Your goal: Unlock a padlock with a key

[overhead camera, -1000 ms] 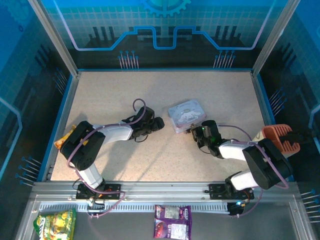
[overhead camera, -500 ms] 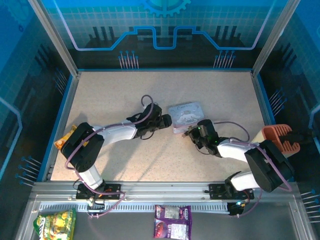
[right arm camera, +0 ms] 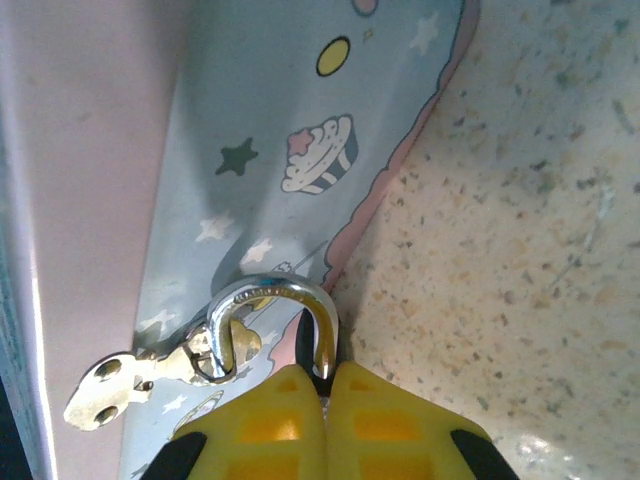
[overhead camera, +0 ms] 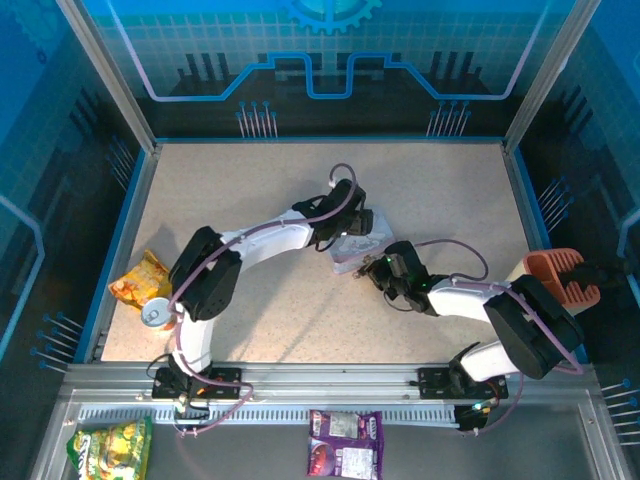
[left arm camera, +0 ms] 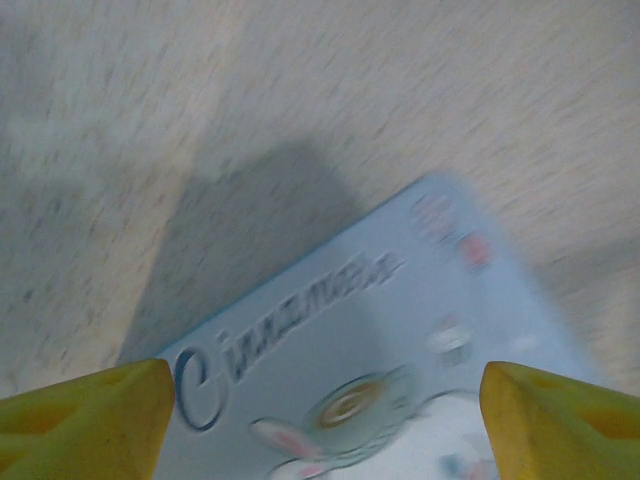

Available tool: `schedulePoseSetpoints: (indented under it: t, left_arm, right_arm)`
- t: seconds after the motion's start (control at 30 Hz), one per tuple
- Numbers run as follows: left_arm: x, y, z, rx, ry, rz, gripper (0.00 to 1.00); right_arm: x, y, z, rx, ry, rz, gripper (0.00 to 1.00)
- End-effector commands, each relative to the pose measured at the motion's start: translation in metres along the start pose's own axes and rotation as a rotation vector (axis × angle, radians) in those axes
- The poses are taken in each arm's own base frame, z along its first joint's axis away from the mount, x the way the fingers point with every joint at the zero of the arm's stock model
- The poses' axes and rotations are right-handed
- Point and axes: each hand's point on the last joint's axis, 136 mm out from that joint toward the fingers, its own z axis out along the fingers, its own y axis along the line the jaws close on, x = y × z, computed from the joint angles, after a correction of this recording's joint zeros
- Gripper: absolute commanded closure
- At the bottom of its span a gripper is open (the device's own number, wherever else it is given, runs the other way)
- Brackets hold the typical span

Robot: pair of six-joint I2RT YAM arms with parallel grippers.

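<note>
The padlock [right arm camera: 272, 292] shows its silvery shackle, hooked through the small metal hasp [right arm camera: 150, 372] on the pale blue cartoon tin [right arm camera: 250, 120]. Its dark body is pinched between the yellow fingers of my right gripper [right arm camera: 327, 372], which is shut on it at the tin's near edge [overhead camera: 368, 268]. My left gripper [left arm camera: 325, 425] hovers over the printed lid of the tin [left arm camera: 380, 340] with its yellow fingertips [left arm camera: 90, 410] far apart and nothing between them. In the top view the left gripper [overhead camera: 362, 222] sits over the tin [overhead camera: 352, 250] from the left side. The key is hidden.
An orange snack bag [overhead camera: 143, 280] and a small round silver thing [overhead camera: 155, 315] lie near the left wall. An orange-brown holder [overhead camera: 560, 275] hangs at the right edge. Food packets [overhead camera: 345, 445] lie below the table's front rail.
My left arm has swung right and reached out over the tin, its fingers spreading wider. The tin has shifted a little left, and the right gripper followed it, still shut on the padlock.
</note>
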Motion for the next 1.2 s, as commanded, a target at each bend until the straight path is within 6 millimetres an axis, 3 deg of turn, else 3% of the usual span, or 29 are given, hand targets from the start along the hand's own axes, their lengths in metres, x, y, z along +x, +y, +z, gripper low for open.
schedulePoseSetpoints:
  t: [0.0, 0.17, 0.33, 0.53, 0.67, 0.8, 0.93, 1.03, 1.17]
  left_arm:
    - [0.023, 0.025, 0.007, -0.12, 0.073, 0.04, 0.19]
    - [0.041, 0.033, 0.016, -0.146, 0.109, 0.039, 0.2]
    - [0.061, 0.05, 0.02, -0.197, 0.139, 0.045, 0.2]
    - [0.082, 0.057, 0.026, -0.207, 0.175, 0.03, 0.21]
    - [0.091, 0.061, 0.027, -0.211, 0.185, 0.014, 0.21]
    - [0.094, 0.061, 0.028, -0.21, 0.187, 0.007, 0.21]
    - [0.094, 0.061, 0.028, -0.207, 0.186, -0.005, 0.21]
    - [0.093, 0.06, 0.027, -0.206, 0.181, -0.01, 0.21]
    - [0.09, 0.058, 0.025, -0.19, 0.179, -0.019, 0.2]
  right_arm:
    - [-0.007, -0.018, 0.002, 0.038, -0.008, -0.024, 1.0]
    - [-0.012, -0.01, 0.005, -0.002, 0.027, -0.066, 1.0]
    - [-0.024, -0.021, 0.001, 0.028, -0.011, -0.047, 1.0]
    - [-0.03, 0.015, -0.003, -0.133, 0.003, -0.015, 1.0]
    - [-0.029, 0.024, -0.003, -0.181, 0.021, 0.036, 1.0]
    - [-0.025, 0.021, 0.002, -0.191, 0.044, 0.09, 1.0]
    - [-0.023, 0.0, 0.006, -0.114, 0.039, 0.134, 1.0]
    - [-0.026, -0.016, 0.001, -0.066, -0.001, 0.148, 1.0]
    - [-0.033, -0.017, -0.012, -0.043, -0.041, 0.096, 1.0]
